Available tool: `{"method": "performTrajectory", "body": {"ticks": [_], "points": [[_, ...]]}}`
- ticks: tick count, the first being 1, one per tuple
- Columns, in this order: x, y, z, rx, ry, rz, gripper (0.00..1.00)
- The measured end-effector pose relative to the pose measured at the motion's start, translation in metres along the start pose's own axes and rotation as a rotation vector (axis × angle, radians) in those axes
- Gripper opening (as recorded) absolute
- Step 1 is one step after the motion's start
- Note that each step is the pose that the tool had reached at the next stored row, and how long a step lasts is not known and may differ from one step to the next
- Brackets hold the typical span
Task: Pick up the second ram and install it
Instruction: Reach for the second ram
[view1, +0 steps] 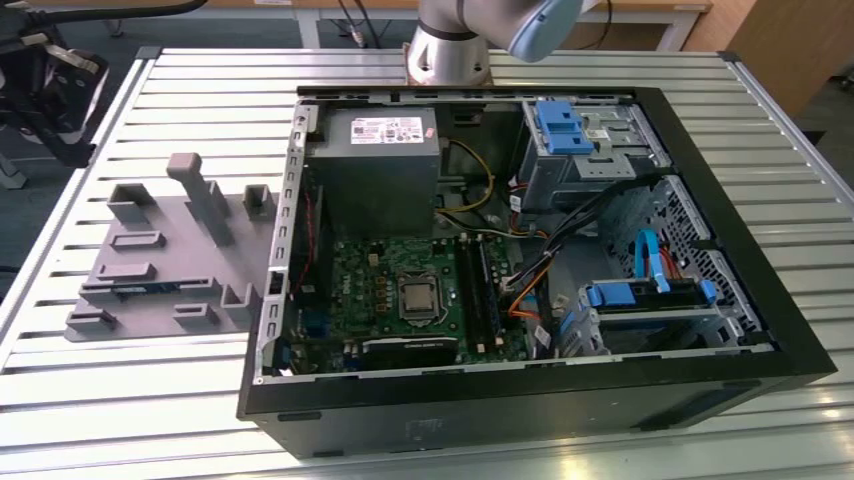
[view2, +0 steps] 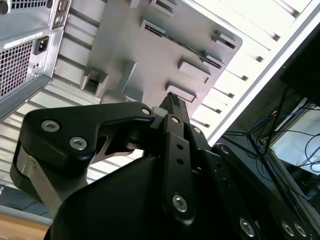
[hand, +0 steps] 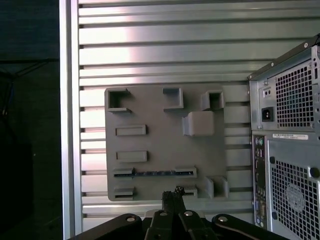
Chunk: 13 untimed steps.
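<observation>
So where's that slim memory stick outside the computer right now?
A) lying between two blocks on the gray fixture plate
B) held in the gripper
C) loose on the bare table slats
A: in the first wrist view the second ram lies between two blocks on the gray fixture plate, while the gripper holds nothing.

An open black computer case (view1: 507, 405) lies on a slatted metal bench (view1: 174, 100), with a gray fixture plate (view1: 194, 282) beside it.

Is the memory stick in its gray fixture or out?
In: the slim dark green memory stick lies in a slot on the gray plastic fixture plate.
</observation>
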<state>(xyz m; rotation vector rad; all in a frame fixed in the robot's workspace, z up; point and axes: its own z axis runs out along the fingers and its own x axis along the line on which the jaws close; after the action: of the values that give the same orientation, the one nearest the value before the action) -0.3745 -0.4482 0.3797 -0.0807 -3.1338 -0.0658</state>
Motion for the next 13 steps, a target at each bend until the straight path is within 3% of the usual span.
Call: {"method": "performTrajectory", "body": {"ticks": [13], "points": [[0.0126, -0.0007, 0.0001, 0.0, 0.0, 0.0, 0.11]]}}
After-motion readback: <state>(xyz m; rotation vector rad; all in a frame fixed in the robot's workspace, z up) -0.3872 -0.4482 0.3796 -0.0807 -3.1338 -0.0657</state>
